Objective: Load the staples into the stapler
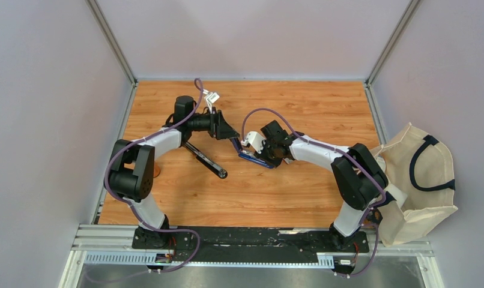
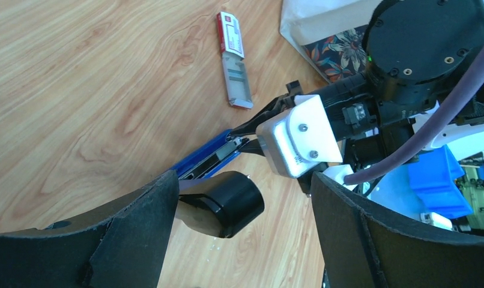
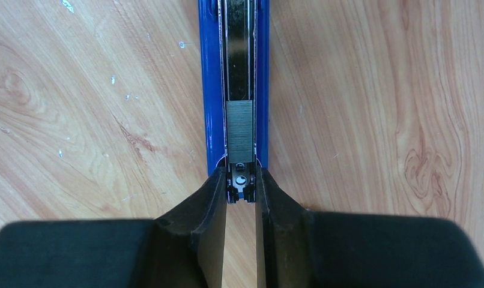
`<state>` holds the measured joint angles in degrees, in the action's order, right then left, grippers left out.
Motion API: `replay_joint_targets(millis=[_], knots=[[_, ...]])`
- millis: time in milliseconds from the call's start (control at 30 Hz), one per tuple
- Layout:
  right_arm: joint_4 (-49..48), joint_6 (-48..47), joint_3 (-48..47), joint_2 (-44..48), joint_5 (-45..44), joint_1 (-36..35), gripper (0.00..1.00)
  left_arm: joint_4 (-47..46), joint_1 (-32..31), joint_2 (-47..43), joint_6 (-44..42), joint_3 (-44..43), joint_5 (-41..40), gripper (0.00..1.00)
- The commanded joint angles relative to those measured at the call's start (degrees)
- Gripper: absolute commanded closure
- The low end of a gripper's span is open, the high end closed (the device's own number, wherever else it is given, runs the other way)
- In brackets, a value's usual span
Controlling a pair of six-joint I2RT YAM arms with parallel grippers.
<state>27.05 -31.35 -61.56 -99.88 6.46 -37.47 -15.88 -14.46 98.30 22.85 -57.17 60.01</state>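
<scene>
The blue stapler (image 1: 259, 161) lies open mid-table, its black top arm (image 1: 206, 160) swung out to the left. In the right wrist view a short grey strip of staples (image 3: 239, 129) lies in the stapler's channel (image 3: 212, 90). My right gripper (image 3: 241, 175) is shut on the channel's metal front end; it shows in the top view (image 1: 245, 153). My left gripper (image 2: 242, 180) is wide open, with the black arm's end (image 2: 230, 201) by its left finger. It shows in the top view (image 1: 232, 139). The small white staple box (image 2: 233, 60) with a red label lies open beyond the stapler (image 2: 197, 157).
A cream tote bag (image 1: 420, 180) slumps at the table's right edge. Grey walls close in the left, back and right sides. Tiny metal specks lie on the wood (image 3: 116, 81) next to the stapler.
</scene>
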Motion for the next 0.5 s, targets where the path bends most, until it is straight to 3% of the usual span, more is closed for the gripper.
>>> replay_joint_targets(millis=[0,267,467], knots=[[-0.6,-1.3,1.1,-3.2,-1.6,-0.4,0.88,-6.2,-1.5,-1.4,1.4,-0.8,4.1,0.12],[-0.6,-1.3,1.0,-3.0,-1.7,-0.4,0.88,-28.0,-1.7,0.0,17.6,2.6,9.3,0.12],[-0.6,-1.2,1.2,-1.7,-1.0,-0.4,0.88,-31.3,-0.8,0.7,19.7,2.8,9.3,0.12]])
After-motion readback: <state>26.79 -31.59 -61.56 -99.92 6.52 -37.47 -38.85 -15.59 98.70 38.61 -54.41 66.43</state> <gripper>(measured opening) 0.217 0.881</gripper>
